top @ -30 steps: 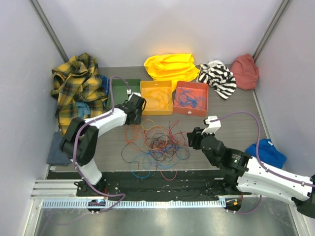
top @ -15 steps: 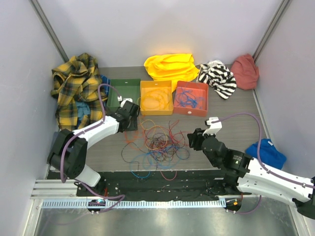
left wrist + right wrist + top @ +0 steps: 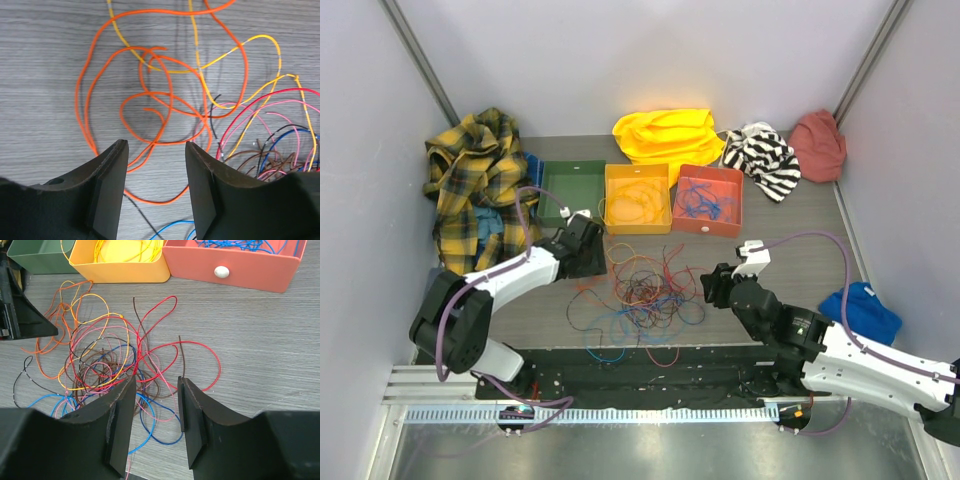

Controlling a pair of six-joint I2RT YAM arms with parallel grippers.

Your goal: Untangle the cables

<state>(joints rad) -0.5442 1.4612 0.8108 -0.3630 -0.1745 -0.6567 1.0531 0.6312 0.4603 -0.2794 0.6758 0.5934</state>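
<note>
The cables [image 3: 640, 295] lie in a loose tangle of orange, yellow, red, blue, pink and brown wires on the table between the arms. My left gripper [image 3: 588, 260] is open and empty at the tangle's left edge. In the left wrist view it [image 3: 156, 145] hovers over orange loops [image 3: 150, 100]. My right gripper [image 3: 710, 286] is open and empty at the tangle's right edge. In the right wrist view it [image 3: 156, 381] stands over red, blue and brown wires [image 3: 110, 360].
Three bins stand behind the tangle: a green bin [image 3: 573, 172], a yellow bin [image 3: 638, 225] with yellow and orange wires, and a coral bin [image 3: 708, 226] with blue wires. Clothes lie around: a plaid shirt [image 3: 475, 180], yellow cloth [image 3: 670, 130], striped cloth [image 3: 765, 155], red cloth [image 3: 818, 145], and blue cloth [image 3: 860, 310].
My left gripper has moved from beside the bins toward the near edge, down to the tangle's left side. The right arm has barely moved.
</note>
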